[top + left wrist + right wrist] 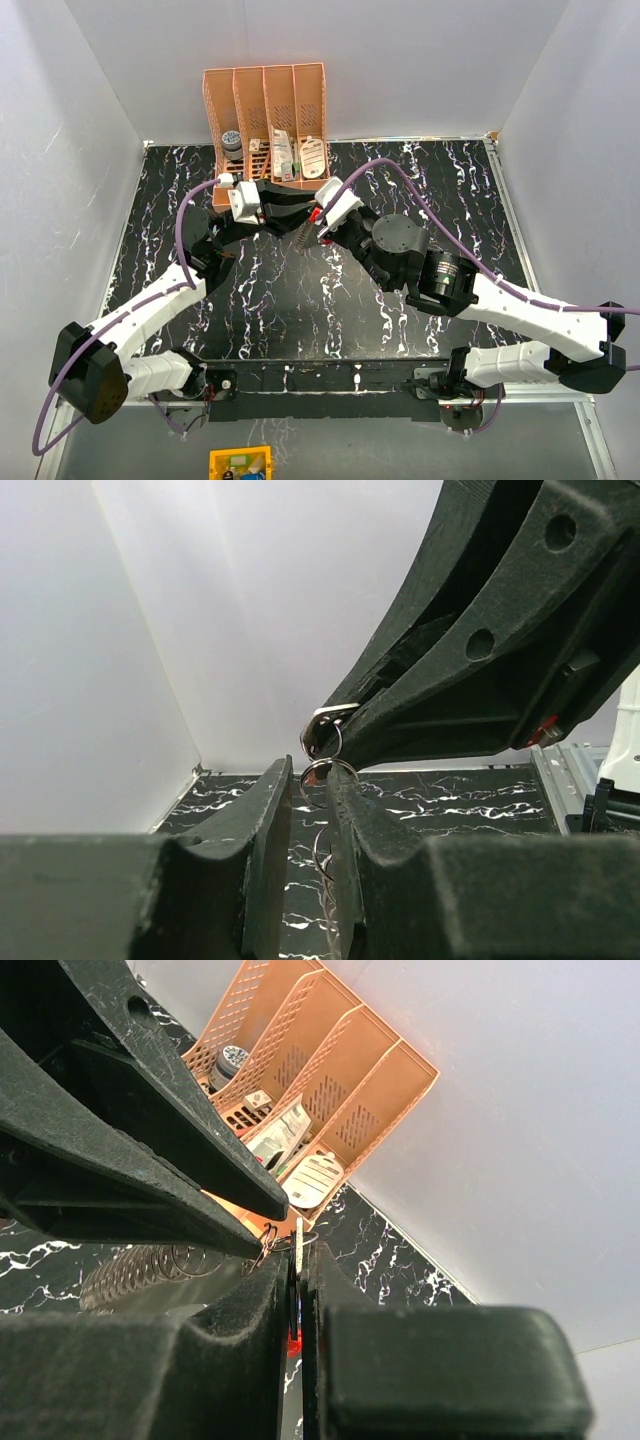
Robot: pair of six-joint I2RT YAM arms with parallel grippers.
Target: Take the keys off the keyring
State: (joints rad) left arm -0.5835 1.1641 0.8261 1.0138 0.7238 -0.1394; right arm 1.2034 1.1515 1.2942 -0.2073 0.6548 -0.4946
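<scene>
Your right tool [298, 1265] is pinched almost closed on the keys [298, 1235], a thin flat blade standing edge-on between its fingers, with a red glint low in the gap. Your left tool [310, 775] meets it tip to tip, set narrow, with the keyring [322, 764] caught between its fingers. A coiled spring [130, 1272] trails from the rings. All of this is above the counter [300, 320], just in front of the orange file rack [265, 90].

Orange organizer [265, 100] w/ bits inside at rear of black marbled table [300, 315].
</scene>
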